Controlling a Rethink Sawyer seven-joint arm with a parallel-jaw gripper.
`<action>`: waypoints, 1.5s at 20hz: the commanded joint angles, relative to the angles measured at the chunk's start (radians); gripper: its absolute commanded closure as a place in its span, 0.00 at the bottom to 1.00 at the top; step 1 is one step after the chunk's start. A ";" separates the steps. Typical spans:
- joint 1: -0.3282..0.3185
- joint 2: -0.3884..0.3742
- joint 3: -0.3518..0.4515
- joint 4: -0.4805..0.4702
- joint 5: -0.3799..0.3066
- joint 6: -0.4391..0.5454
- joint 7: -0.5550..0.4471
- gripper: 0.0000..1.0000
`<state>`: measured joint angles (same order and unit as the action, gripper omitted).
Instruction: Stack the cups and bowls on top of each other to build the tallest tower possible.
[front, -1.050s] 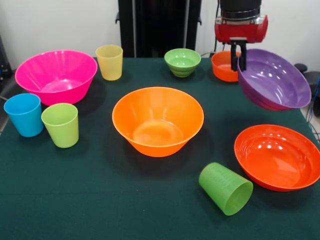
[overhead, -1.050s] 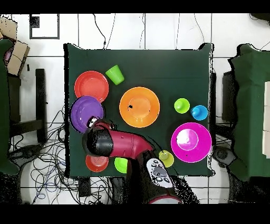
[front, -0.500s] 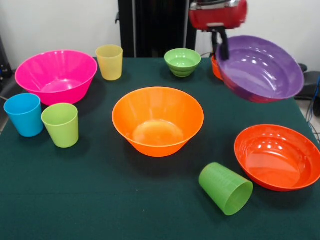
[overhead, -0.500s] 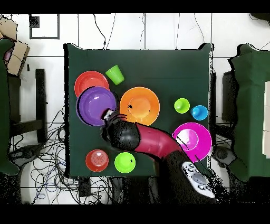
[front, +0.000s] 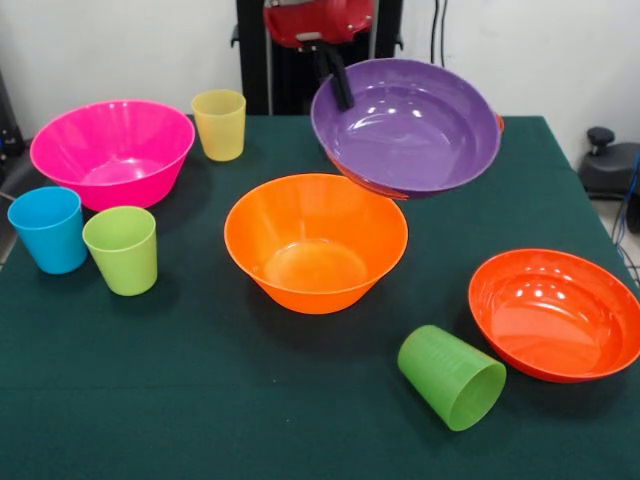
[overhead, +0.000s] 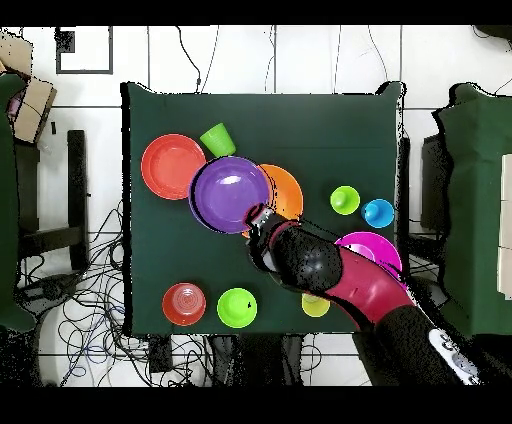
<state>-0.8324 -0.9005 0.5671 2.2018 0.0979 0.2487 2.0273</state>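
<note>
My gripper (front: 342, 96) is shut on the left rim of the purple bowl (front: 405, 125), holding it tilted in the air above the back right edge of the large orange bowl (front: 315, 240). From overhead the purple bowl (overhead: 230, 193) overlaps the orange bowl (overhead: 288, 190), with the gripper (overhead: 258, 213) at its rim. The pink bowl (front: 112, 150), yellow cup (front: 219, 123), blue cup (front: 48, 228) and lime cup (front: 121, 248) stand at the left. A darker green cup (front: 452, 377) lies on its side beside the red-orange bowl (front: 555, 312). No tower is in view.
The small orange bowl (overhead: 184, 303) and small green bowl (overhead: 237, 307) sit near the robot's side of the table, hidden behind the purple bowl in the front view. The arm (overhead: 340, 275) crosses over the pink bowl's edge (overhead: 385, 245) and the yellow cup (overhead: 315, 305).
The gripper has carried the purple bowl from above the table's right side, in the front view, to left over the orange bowl's rim. Nothing else moved.
</note>
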 joint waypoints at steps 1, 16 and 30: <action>0.000 0.063 0.110 0.082 -0.111 0.045 -0.060 1.00; 0.041 0.147 0.033 -0.006 -0.218 0.005 -0.020 1.00; -0.028 0.239 0.037 -0.177 -0.269 0.132 -0.088 1.00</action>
<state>-0.8512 -0.7350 0.6099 2.1509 -0.1099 0.2660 2.0273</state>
